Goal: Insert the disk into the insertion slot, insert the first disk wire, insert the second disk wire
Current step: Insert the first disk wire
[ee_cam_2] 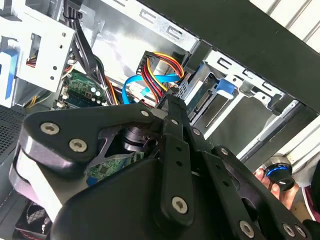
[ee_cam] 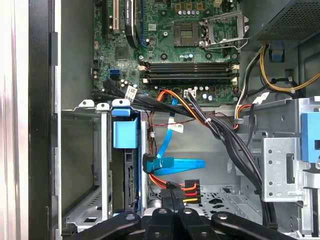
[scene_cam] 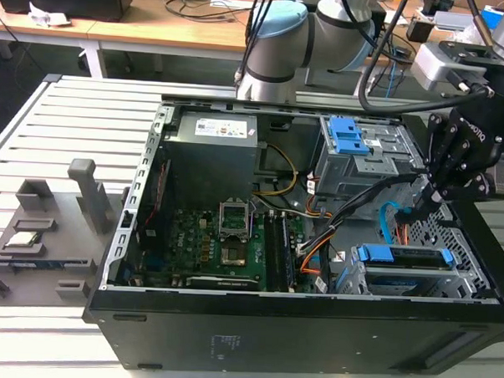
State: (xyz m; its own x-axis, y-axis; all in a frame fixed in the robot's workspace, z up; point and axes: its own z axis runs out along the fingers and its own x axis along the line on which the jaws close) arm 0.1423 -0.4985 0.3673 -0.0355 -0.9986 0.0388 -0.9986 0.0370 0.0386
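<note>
Tool gripping power connector, first wrist view shows disk seated

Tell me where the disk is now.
The disk sits in the insertion slot at the exterior view's lower right, close to the gripper, which is shut on a disk wire.

The disk sits in the insertion slot, in the near corner of the case on the exterior view's right. The gripper hangs just above it. The main board lies to the exterior view's left, with the power box behind it.
</note>
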